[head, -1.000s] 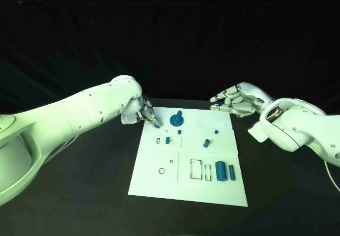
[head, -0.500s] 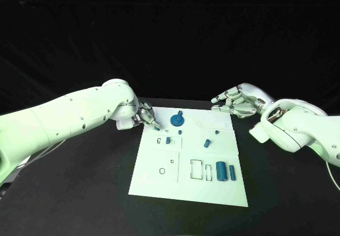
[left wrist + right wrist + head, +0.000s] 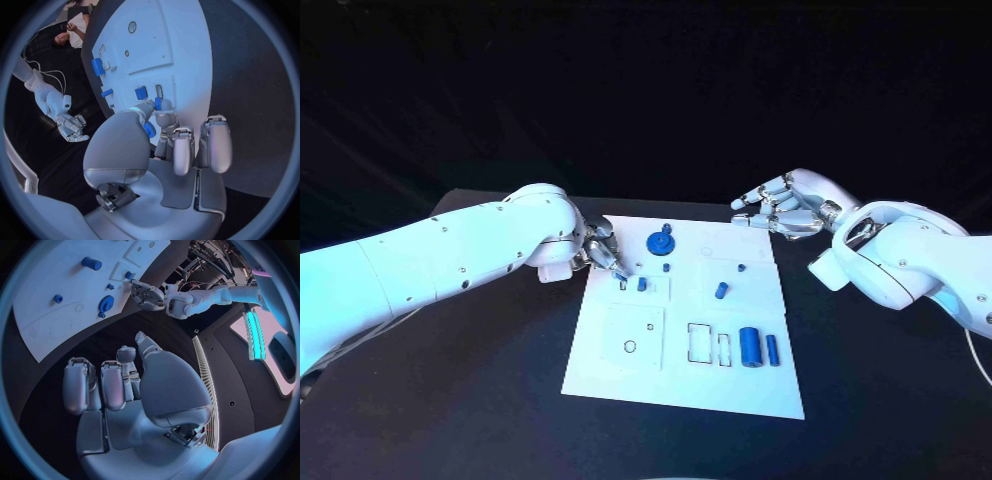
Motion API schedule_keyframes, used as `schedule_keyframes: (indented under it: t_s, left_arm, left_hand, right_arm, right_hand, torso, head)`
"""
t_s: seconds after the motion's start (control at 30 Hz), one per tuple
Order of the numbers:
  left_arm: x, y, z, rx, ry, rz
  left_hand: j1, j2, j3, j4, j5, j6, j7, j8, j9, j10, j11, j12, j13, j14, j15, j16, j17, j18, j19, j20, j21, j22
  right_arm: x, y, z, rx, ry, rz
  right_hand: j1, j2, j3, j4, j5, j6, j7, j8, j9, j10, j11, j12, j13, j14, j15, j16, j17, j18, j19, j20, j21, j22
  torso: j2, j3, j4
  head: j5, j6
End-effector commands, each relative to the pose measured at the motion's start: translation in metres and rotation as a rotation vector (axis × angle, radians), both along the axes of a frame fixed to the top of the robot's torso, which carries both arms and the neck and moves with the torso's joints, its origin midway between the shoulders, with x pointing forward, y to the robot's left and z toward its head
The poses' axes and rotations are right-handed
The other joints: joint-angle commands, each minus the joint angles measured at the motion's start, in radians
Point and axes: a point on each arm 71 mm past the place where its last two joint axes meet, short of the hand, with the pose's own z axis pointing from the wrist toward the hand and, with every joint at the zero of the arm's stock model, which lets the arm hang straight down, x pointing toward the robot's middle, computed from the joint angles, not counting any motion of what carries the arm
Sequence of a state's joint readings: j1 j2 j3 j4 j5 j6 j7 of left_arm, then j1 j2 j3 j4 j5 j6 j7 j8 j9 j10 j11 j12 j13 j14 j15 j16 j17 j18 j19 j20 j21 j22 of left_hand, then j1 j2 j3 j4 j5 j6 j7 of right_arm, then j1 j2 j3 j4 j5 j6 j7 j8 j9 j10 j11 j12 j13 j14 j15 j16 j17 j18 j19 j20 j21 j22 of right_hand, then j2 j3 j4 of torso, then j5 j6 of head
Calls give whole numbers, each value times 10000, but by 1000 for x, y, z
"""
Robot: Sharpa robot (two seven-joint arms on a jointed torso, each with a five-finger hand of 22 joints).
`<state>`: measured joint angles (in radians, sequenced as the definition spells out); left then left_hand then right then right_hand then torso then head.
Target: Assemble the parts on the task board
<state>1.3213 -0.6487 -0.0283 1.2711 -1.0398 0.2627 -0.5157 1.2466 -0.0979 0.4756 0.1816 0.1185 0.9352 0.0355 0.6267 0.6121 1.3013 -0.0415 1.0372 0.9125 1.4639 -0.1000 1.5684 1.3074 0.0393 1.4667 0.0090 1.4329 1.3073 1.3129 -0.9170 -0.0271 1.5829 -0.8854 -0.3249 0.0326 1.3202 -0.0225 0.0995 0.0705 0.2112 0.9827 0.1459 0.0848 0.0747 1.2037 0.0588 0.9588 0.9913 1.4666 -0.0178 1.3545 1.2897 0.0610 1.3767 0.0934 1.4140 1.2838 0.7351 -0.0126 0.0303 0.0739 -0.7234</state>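
Observation:
The white task board lies in the middle of the black table. My left hand is over the board's far left part and pinches a small blue part just above a small slot outline beside an upright blue piece. The left wrist view shows that small blue part at the fingertips, next to the slot on the board. On the board also lie a blue gear, a short peg, a thick cylinder and a slim bar. My right hand hovers past the board's far right corner, fingers loosely bent and holding nothing.
Black table surrounds the board on all sides. Outlined recesses mark the board's near left part. The right wrist view shows my right hand above dark table, with the board, the gear and the left hand beyond it.
My left hand has carried the small blue part a little nearer along the board's left side and higher, toward the slot. The right hand has stayed put.

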Motion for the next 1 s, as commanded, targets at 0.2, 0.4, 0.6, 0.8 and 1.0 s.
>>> schedule_keyframes:
  t_s: [0.2, 0.4, 0.6, 0.8, 1.0]
  left_arm:
    - [-6, -4, -3, 401, -19, -509]
    - [-9, -4, -5, 577, 197, -597]
    - [-10, -2, -7, 741, 402, -671]
    - [-11, -3, -8, 775, 476, -746]
    - [-11, -5, -9, 816, 465, -694]
  left_hand:
    - [-60, -21, 1174, -1102, -13, 68, -76, 69, 17, 83, -9, 38, 24, 1069, 20, 24, 2634, -41, 589, -2, 45, 1479]
    - [-83, -35, 1189, -1107, -31, 81, -79, 77, 17, 85, -11, 23, 0, 1069, 20, 24, 2634, -40, 589, -5, 41, 1477]
    - [-91, -43, 1196, -1111, -39, 85, -81, 79, 16, 88, -12, 23, -1, 1069, 20, 24, 2634, -41, 590, -6, 44, 1481]
    - [-94, -46, 1205, -1116, -42, 90, -83, 81, 16, 98, -14, 37, 15, 1069, 20, 24, 2634, -44, 593, -6, 55, 1490]
    - [-126, -29, 1240, -1110, -47, 113, -86, 91, 15, 117, -16, 47, 23, 1069, 18, 24, 2634, -43, 591, -9, 48, 1486]
  right_arm:
    - [-1, 1, -1, -39, 60, 153]
    - [-1, 1, -1, -40, 65, 157]
    - [-1, 1, -1, -42, 68, 153]
    - [-1, 1, -1, -42, 65, 153]
    - [-1, 1, -1, -37, 64, 167]
  right_hand:
    - [-43, 76, -20, 33, 48, 6, 29, 59, -15, 39, 11, 52, 10, 431, 34, -68, -9, 71, -63, 27, -34, -2]
    - [-43, 76, -20, 33, 48, 6, 29, 59, -15, 39, 11, 52, 10, 431, 34, -68, -9, 71, -63, 27, -34, -2]
    - [-43, 76, -20, 33, 48, 6, 29, 59, -15, 39, 11, 52, 10, 431, 34, -68, -9, 71, -63, 27, -34, -2]
    - [-43, 76, -20, 33, 48, 6, 29, 59, -15, 39, 11, 52, 10, 431, 34, -68, -9, 71, -63, 27, -34, -2]
    - [-43, 76, -20, 33, 48, 6, 29, 59, -15, 39, 11, 52, 10, 431, 34, -68, -9, 71, -63, 27, -34, -2]
  torso:
    - [10, 9, 13]
    - [6, 10, 4]
    - [2, 8, 4]
    - [1, 6, 13]
    - [11, 9, 4]
  head:
    - [-22, -57]
    - [-13, -87]
    - [-10, -112]
    - [-4, -133]
    - [11, -156]
